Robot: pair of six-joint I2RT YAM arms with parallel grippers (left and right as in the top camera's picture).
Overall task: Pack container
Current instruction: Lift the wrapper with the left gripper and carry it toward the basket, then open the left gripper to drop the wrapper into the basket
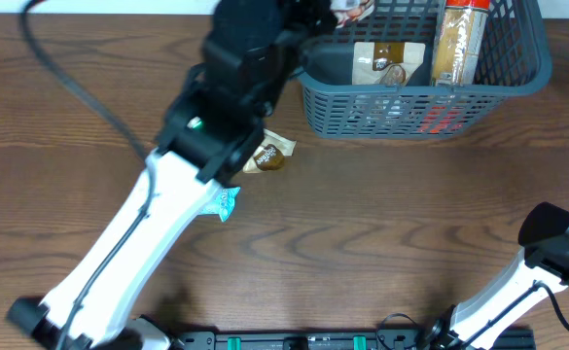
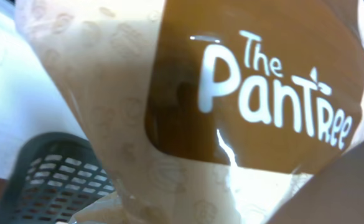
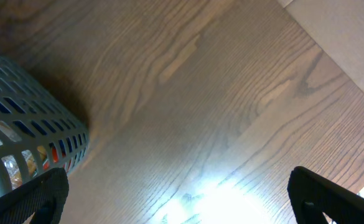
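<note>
Dark wood table runs under both arms, and the container sits at its far edge, right of centre. Inside lie a beige pouch and a tall orange packet. Left gripper holds a beige-and-brown PanTree packet over the container's left end – the packet hides its fingers. Right gripper hangs empty over bare wood beside the container – fingers spread wide. A brown snack packet and a light-blue packet lie by the left arm.

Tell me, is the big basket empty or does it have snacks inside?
Not empty. The container holds a beige packet on its floor and a tall yellow packet beside it.
</note>
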